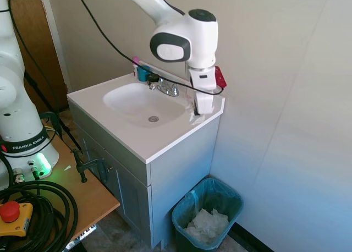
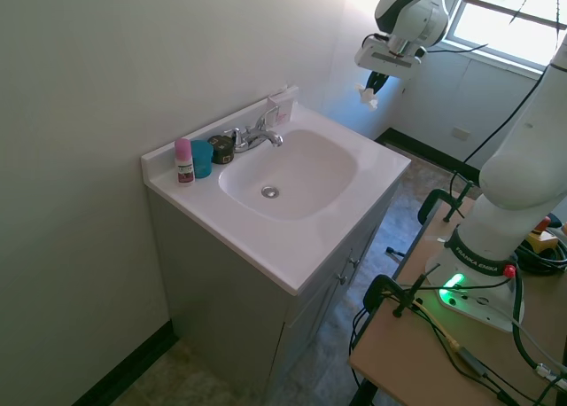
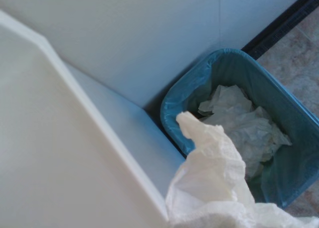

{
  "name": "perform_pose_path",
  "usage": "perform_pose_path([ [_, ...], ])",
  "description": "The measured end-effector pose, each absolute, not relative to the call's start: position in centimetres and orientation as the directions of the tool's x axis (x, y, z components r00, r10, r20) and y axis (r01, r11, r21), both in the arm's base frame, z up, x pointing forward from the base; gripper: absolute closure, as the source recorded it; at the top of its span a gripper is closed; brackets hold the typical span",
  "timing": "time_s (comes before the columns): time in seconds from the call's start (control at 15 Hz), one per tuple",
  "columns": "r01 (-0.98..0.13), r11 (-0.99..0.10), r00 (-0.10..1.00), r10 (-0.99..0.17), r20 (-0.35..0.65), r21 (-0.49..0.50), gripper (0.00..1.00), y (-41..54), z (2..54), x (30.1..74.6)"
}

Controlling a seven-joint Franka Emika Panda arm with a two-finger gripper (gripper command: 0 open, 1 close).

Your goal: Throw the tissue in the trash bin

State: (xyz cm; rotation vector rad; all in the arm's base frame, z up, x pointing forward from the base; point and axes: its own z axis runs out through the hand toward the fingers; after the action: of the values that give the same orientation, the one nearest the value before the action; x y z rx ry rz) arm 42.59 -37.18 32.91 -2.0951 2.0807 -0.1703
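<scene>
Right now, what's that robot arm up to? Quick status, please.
Gripper shut on the tissue, held up by the vanity's corner. Trash bin on the floor below, paper already inside. Nothing in the way.

— What sort of room is it?

— A small bathroom. Plain pale walls [image 1: 286, 70], a dark baseboard [image 2: 124, 375] along the bottom, and a mottled tile floor [image 3: 299, 44].

— Furniture?

— A grey vanity [image 1: 181, 164] with a white top [image 2: 354, 211], an oval basin [image 2: 288, 171] sunk in it and a chrome tap [image 2: 259, 133] at the back.

— Any daylight?

— Yes, a bright window [image 2: 514, 20] on one side, washing out the wall near it. A brown wooden door [image 1: 30, 37] stands opposite.
</scene>
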Motion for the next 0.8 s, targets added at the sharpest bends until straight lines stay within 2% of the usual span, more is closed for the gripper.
perform_pose_path([
  [0.33, -0.995, 0.073, -0.069, -0.996, -0.055, -0.072, 1.0, -41.8, 22.9, 45.6],
  [0.4, -0.996, 0.078, -0.075, -0.995, -0.06, -0.051, 0.0, -42.4, 21.7, 45.8],
  [0.8, -0.998, 0.068, -0.066, -0.994, -0.09, -0.019, 0.0, -43.2, 20.3, 47.0],
])
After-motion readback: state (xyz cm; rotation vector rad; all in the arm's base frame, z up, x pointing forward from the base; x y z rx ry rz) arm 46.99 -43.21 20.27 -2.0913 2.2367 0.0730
